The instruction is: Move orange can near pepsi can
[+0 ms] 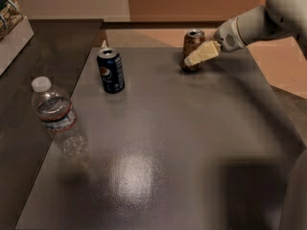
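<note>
- We see the gripper (200, 54) in front of the orange can (193, 42), hiding its lower right side; we cannot tell whether they touch.
- The arm (259, 20) is cut off at the top right corner.
- The box (12, 32) is cut by the left edge, and we cannot make out its contents.
- A pale thing (103, 44) behind the pepsi can (111, 71) is partly hidden and unidentifiable.
- The water bottle (56, 116) label is too small for us to read.
- The table (192, 128) is cut by the bottom edge.
- A dark shape (292, 195) at lower right is cut off; we cannot name it.
</note>
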Controlling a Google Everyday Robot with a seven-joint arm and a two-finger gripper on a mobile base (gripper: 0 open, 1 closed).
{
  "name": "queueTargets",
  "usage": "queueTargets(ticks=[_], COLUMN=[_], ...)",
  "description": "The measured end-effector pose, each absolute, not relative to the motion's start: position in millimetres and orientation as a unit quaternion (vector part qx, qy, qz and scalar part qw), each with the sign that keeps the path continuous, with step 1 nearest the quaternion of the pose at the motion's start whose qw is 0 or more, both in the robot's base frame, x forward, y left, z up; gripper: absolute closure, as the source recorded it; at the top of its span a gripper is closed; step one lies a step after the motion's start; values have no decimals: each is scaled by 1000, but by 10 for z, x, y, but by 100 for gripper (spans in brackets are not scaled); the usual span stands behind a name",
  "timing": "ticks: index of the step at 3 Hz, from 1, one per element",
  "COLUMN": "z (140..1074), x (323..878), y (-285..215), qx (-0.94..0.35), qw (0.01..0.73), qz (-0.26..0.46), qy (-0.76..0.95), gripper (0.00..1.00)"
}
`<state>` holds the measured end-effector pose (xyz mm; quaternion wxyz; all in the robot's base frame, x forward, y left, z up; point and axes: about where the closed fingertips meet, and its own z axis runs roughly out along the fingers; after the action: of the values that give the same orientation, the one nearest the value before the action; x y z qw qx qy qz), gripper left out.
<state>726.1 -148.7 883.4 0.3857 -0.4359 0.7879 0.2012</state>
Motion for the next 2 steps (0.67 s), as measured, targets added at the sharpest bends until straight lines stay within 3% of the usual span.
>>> queueTargets(ticks=[2], z=[8952], x=[7319], y=[-1445], qx=[-438], qw=[405], qz=[212], qy=[775], gripper=[65])
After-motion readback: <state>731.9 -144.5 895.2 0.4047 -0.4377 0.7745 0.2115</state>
